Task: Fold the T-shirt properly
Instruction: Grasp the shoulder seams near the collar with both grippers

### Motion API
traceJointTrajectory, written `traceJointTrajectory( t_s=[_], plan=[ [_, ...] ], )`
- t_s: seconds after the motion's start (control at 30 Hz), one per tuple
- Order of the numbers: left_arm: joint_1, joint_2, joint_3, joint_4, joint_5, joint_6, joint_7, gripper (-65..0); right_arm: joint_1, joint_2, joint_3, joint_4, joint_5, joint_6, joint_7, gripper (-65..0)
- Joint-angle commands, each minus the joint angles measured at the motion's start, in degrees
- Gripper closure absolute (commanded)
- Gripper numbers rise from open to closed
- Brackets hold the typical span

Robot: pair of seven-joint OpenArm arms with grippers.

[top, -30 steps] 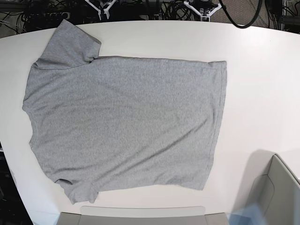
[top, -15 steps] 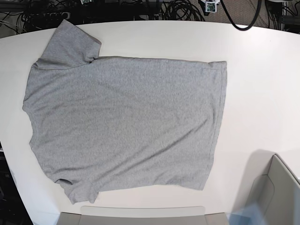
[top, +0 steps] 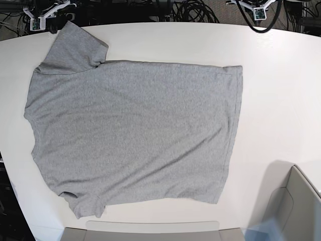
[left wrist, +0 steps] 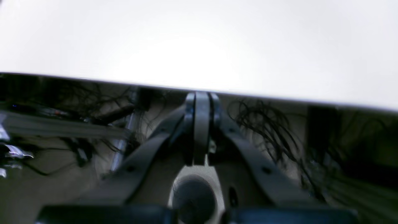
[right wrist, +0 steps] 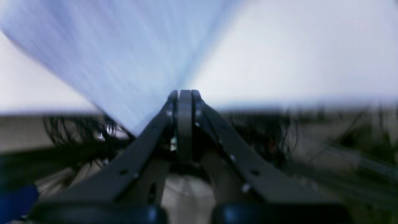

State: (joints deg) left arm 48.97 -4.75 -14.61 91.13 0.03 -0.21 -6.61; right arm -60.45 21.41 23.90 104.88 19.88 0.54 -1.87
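Observation:
The heather-grey T-shirt lies spread flat on the white table, plain side up, with the collar at the left and the hem at the right. No lettering shows. My right gripper is at the far table edge, just beyond the upper sleeve. In the right wrist view it is shut and empty, in a blurred picture. My left gripper is at the far edge on the right, away from the shirt. In the left wrist view it is shut and empty, before the table edge.
A grey open box stands at the near right corner. A grey flat piece lies along the near edge. Black cables hang beyond the far edge.
Both grippers have moved apart along the far edge, the right one leftward to the upper sleeve, the left one rightward. The shirt has not moved.

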Motion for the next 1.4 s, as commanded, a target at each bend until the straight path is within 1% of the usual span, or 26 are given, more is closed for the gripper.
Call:
traceJointTrajectory(
  t_s=[0.0,0.1,0.2,0.3,0.4,0.5,0.53,0.6,0.67,0.73,0.77,0.83,0.9,0.93,0.97,1.03,1.1,1.17,1.23,1.37],
  plan=[
    [-0.66,-1.09,-0.47,3.15,0.36,0.08,-2.66,-0.1,-0.43,0.44,1.29,3.65,0.12,-0.49,1.30,-0.3],
    [-2.95,-0.92,-3.28,8.43,0.36,0.08,-2.66,-0.1,2.29,0.44,1.55,8.66,0.30,-0.49,1.30,-0.3],
    [-5.06,-1.09,-3.54,12.56,0.36,0.08,-2.22,-0.1,5.37,0.44,1.29,12.26,0.03,-0.49,0.77,-0.3],
    [-5.32,-1.18,-3.45,17.31,0.36,-0.01,-2.14,-0.1,10.20,0.44,1.29,13.49,0.30,-0.49,-4.86,-0.3],
    [-7.61,-0.83,-3.45,22.49,0.36,-0.01,-1.96,-0.2,15.48,0.35,1.29,13.58,0.38,-0.49,-10.57,-0.3],
    [-8.57,-1.18,-1.87,25.39,0.36,-0.10,3.14,-0.4,18.38,0.35,1.29,13.58,0.38,-0.40,-14.09,-0.3],
    [-8.57,-1.18,-1.52,25.57,0.36,-0.10,3.75,-1.0,18.64,0.35,1.46,13.58,0.38,-0.40,-14.97,-0.3],
    [-8.31,-1.18,-0.99,25.57,0.36,-0.10,3.75,-4.9,18.73,0.70,1.64,13.58,0.38,-0.23,-16.37,-0.5],
    [-8.14,-1.27,1.47,25.66,0.36,-0.10,3.75,-12.0,18.56,0.88,1.64,13.58,0.91,-0.14,-19.27,-1.4],
    [-7.96,-2.41,4.28,25.66,0.36,-0.10,3.93,-18.8,18.82,1.05,1.81,13.58,5.92,-0.14,-24.02,-6.6],
    [-7.96,-3.29,5.86,25.66,0.36,-0.10,4.28,-20.8,18.82,1.14,2.78,13.58,10.49,-0.14,-26.13,-10.2],
    [-7.96,-5.05,8.50,25.66,0.36,-0.10,4.37,-21.1,18.82,1.40,6.12,13.49,23.24,-0.14,-31.23,-16.5],
    [-7.96,-5.84,10.08,25.66,0.36,-0.10,4.37,-21.1,18.73,0.88,11.57,13.41,35.81,0.04,-36.33,-19.4],
    [-7.96,-5.84,10.44,25.66,0.36,-0.10,4.37,-21.1,18.73,0.44,13.95,13.32,39.59,1.09,-38.18,-19.6],
    [-7.96,-5.84,10.44,25.66,0.36,-0.10,4.37,-21.1,18.73,-0.53,16.06,13.23,40.56,3.02,-39.67,-19.6],
    [-7.96,-5.84,10.52,25.57,0.36,-0.10,4.37,-21.1,19.52,-2.55,19.57,12.79,39.15,6.89,-41.78,-19.6],
    [-7.96,-6.19,10.52,25.57,0.36,-0.10,6.22,-21.1,20.05,-4.75,22.39,10.06,37.22,8.92,-45.65,-19.7],
    [-8.22,-7.86,10.44,25.48,0.36,-0.10,8.59,-21.1,20.93,-6.51,24.58,5.14,36.60,10.23,-48.55,-19.7],
    [-8.31,-8.83,10.52,25.48,0.36,-0.10,9.64,-21.1,20.93,-7.65,26.52,-1.28,36.60,12.08,-48.90,-19.7],
    [-8.40,-8.92,10.52,25.48,0.36,-0.10,10.26,-21.1,21.10,-7.30,27.57,-9.28,36.69,16.12,-48.90,-19.7]
  ],
)
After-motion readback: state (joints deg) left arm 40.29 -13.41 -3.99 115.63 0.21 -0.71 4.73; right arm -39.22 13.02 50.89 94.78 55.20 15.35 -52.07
